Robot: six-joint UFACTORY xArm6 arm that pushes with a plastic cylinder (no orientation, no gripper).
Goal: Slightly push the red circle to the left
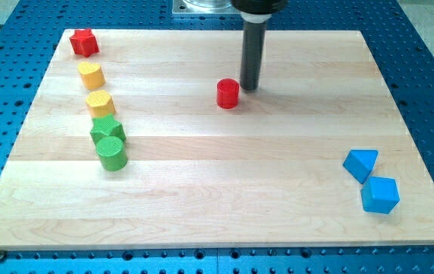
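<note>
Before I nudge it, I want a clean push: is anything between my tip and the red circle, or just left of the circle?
Nothing visible. My tip sits just to the view's right of the red circle, slightly above it, with no block between. The wooden board left of the circle is bare until the yellow blocks far off.

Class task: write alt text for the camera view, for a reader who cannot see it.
My tip sits just right of the red circle near the middle of a wooden board. Down the view's left run a red star, two yellow blocks and two green blocks; two blue blocks lie at lower right.
</note>
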